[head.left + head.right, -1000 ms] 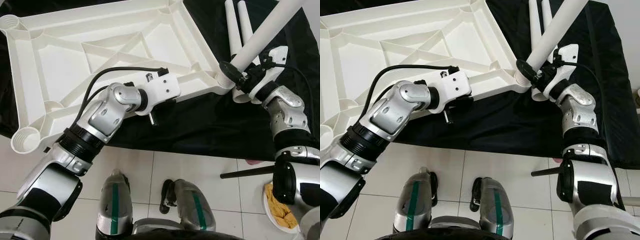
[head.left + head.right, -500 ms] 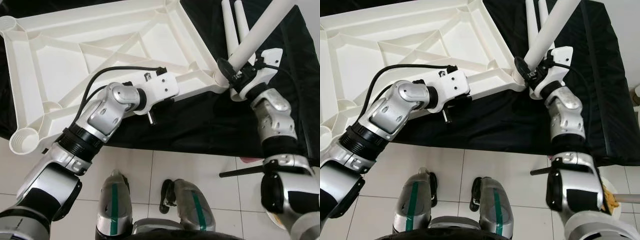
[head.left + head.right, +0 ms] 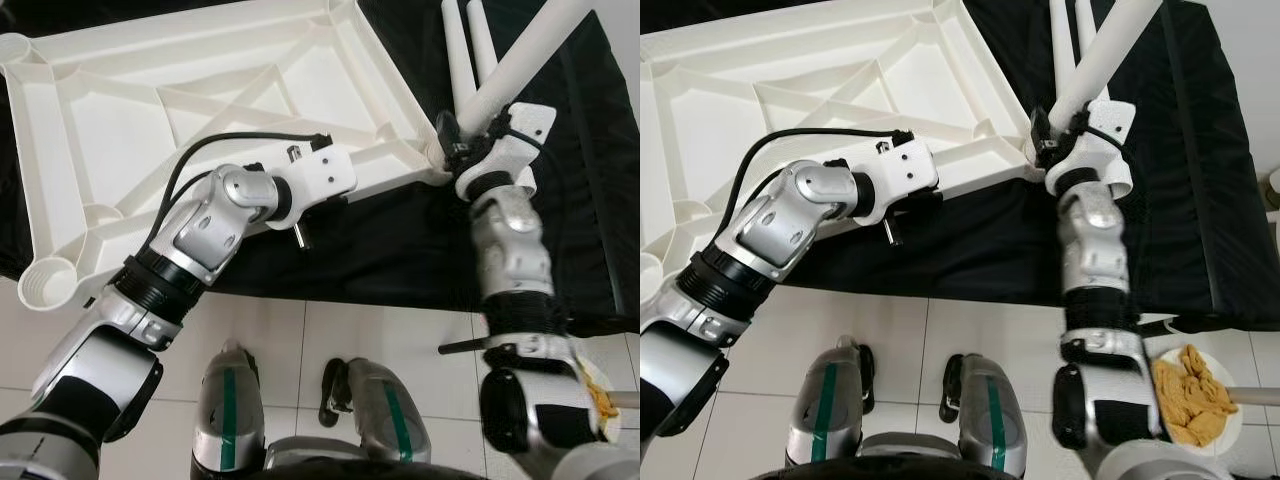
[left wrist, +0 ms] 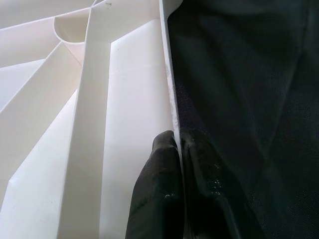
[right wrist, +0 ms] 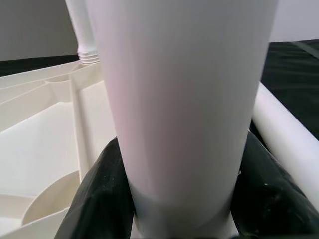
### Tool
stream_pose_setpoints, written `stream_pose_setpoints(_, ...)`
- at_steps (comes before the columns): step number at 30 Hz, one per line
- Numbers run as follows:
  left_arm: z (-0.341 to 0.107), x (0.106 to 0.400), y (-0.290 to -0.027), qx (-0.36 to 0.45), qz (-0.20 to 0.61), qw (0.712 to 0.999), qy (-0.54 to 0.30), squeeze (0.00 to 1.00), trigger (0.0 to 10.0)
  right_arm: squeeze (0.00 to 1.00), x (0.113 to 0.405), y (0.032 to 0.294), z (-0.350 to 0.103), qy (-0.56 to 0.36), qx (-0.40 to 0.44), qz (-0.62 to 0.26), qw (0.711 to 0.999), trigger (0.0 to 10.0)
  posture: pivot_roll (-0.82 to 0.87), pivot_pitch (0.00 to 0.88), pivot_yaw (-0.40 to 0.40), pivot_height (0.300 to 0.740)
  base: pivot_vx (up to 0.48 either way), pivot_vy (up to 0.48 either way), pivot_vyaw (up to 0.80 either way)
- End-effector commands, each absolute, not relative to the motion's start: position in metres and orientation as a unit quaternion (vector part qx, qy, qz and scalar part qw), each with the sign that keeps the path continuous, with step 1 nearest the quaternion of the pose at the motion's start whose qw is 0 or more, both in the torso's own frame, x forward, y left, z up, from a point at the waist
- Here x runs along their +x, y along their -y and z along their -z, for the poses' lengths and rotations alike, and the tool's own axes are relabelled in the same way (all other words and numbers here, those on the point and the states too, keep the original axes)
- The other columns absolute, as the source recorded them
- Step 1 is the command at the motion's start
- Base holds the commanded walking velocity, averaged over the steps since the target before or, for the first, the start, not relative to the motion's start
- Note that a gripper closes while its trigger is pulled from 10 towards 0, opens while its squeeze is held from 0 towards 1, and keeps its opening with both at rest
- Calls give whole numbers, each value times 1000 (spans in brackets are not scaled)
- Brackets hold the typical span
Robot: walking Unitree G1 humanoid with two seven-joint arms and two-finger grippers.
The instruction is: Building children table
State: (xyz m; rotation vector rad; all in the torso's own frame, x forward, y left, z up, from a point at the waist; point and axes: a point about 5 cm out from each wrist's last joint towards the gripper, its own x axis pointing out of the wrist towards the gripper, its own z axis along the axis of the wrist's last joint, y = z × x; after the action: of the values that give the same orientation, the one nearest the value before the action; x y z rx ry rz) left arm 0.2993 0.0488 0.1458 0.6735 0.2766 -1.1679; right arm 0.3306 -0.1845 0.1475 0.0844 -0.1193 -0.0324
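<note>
The white plastic tabletop (image 3: 190, 110) lies upside down on a surface draped in black cloth (image 3: 400, 250), ribbed underside up, so that its corner sockets face upward to take the legs. The left pincer (image 4: 174, 194) is closed on the tabletop's near rim, one finger inside the rim and one outside against the cloth, as the left wrist view shows; this grip appears meant to steady the tabletop against the push and twist of fitting a leg. The right pincer (image 3: 470, 135) is closed around the lower end of a white leg (image 3: 520, 55), fingers (image 5: 94, 194) on either side of the tube, holding it tilted with its foot at the near right corner socket (image 3: 440, 152). Whether the leg is already seated cannot be told. Two spare legs (image 3: 470, 45) lie side by side on the cloth just beyond that corner, within reach for later fitting. The near left socket (image 3: 45, 283) stands empty. A dish with a crumpled yellow cloth (image 3: 1195, 405) sits on the tiled floor (image 3: 400, 340) beside the robot's right arm.
</note>
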Motion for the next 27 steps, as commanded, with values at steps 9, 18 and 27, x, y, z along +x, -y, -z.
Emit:
stream_pose_setpoints(9,-128,288,-47,314,572,740,-163,0,10000,0,323,189,-143,35,49,149,987,10000,85,47,-79,740,0,0,0)
stream_pose_setpoints(18,-127,285,-45,311,576,738,-163,0,10000,0,321,172,-142,7,69,204,977,10000,84,43,-87,740,0,0,0)
stream_pose_setpoints(27,-125,284,-43,310,577,738,-164,0,10000,0,320,171,-149,22,62,192,979,10000,83,38,-92,740,0,0,0)
